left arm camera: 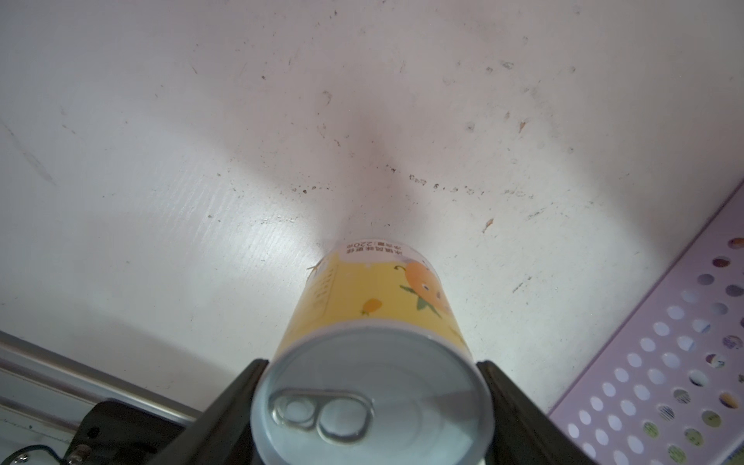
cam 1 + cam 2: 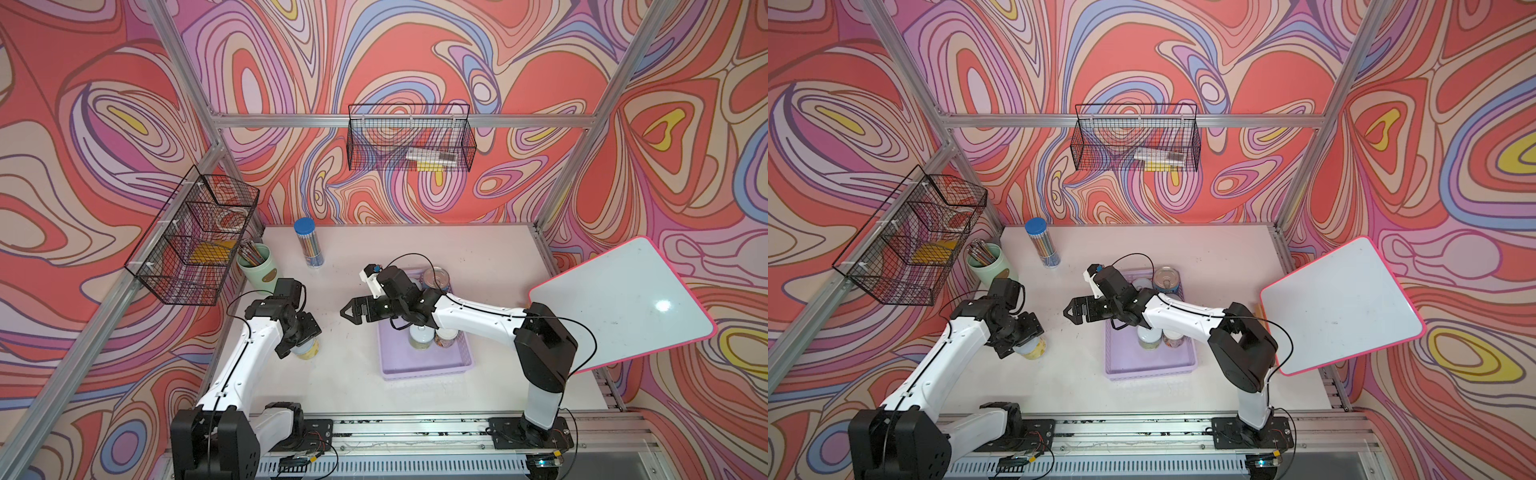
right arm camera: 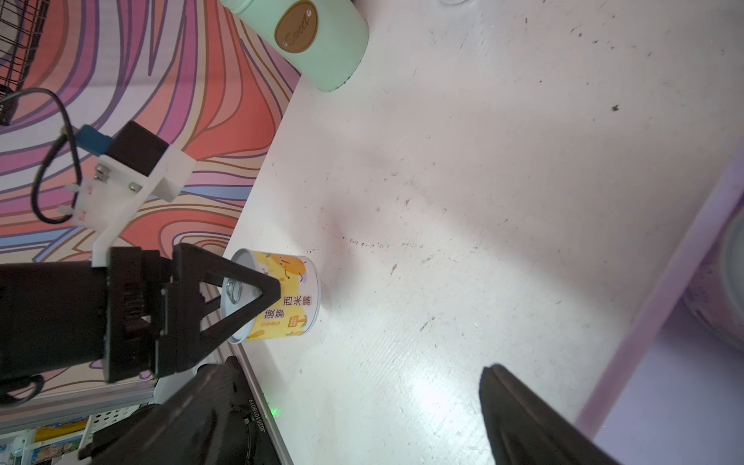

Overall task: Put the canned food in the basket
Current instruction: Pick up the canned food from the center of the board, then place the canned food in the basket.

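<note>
Gripping the yellow can [image 1: 374,298] by its sides, our left gripper [image 1: 371,366] holds it upright above the table [image 2: 345,374], apart from the lilac basket [image 2: 426,372]. We should lift straight, clear the slotted wall, and lower it into the bare near end, avoiding our wide-open right gripper [image 2: 347,312].

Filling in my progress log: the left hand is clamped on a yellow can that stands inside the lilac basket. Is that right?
Not inside. The left hand is clamped on the yellow can, but in both top views that can is held above the bare table, apart from the lilac basket.
</note>
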Tool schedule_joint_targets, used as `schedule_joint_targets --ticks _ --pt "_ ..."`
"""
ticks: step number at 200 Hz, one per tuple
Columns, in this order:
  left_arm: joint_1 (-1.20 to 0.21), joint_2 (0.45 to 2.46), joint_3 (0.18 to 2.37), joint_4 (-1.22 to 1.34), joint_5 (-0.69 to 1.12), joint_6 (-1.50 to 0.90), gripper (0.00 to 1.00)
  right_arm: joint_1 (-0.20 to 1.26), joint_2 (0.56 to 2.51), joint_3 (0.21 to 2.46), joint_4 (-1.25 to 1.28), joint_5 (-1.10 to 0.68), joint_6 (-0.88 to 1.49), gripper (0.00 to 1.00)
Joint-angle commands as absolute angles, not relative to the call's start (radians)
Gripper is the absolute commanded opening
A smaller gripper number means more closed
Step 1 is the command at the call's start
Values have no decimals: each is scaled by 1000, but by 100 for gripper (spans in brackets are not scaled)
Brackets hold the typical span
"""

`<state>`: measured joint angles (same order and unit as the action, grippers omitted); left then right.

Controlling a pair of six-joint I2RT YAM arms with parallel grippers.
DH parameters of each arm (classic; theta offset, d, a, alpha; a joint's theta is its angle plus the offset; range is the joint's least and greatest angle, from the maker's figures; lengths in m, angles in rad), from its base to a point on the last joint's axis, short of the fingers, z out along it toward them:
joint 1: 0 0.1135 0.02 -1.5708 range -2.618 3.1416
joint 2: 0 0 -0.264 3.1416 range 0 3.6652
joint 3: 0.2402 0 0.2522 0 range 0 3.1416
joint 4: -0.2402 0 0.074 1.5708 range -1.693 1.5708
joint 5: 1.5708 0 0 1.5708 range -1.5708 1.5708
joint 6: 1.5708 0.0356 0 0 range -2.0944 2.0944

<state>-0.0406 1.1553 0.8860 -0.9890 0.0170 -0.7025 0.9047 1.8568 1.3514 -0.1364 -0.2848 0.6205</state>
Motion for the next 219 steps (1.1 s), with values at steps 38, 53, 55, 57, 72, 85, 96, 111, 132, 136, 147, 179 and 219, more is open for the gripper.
schedule_joint_targets --ticks 38,53,55,57,72,85,96,111,132,136,147,179,219 --pt "-191 1218 1059 -1027 -4 -700 69 864 1703 1239 -96 -255 619 98" --pt "-221 1234 1087 -1028 -12 -703 69 850 1670 1206 -85 -251 622 98" --pt "-225 1235 1089 -1028 -12 -703 69 847 1665 1202 -83 -249 624 98" --pt "-228 1237 1092 -1028 -12 -703 69 846 1661 1197 -83 -248 625 98" --pt "-257 1251 1119 -1025 -13 -700 69 835 1629 1170 -84 -239 624 98" --pt "-284 1267 1142 -1022 -14 -691 69 822 1602 1146 -84 -229 625 98" --pt "-305 1283 1159 -1014 -7 -676 69 810 1582 1125 -86 -224 626 98" --pt "-339 1310 1183 -1003 8 -652 69 796 1548 1097 -90 -218 624 98" --pt "-403 1351 1227 -992 26 -602 70 773 1501 1058 -108 -203 618 98" --pt "-414 1359 1236 -992 30 -593 70 770 1493 1051 -114 -200 614 98" --pt "-447 1383 1256 -988 38 -564 70 760 1468 1035 -131 -189 604 98" --pt "-544 1442 1318 -982 67 -464 70 749 1369 959 -143 -143 528 98" --pt "-620 1501 1390 -971 115 -314 71 694 1243 896 -233 -168 450 98"
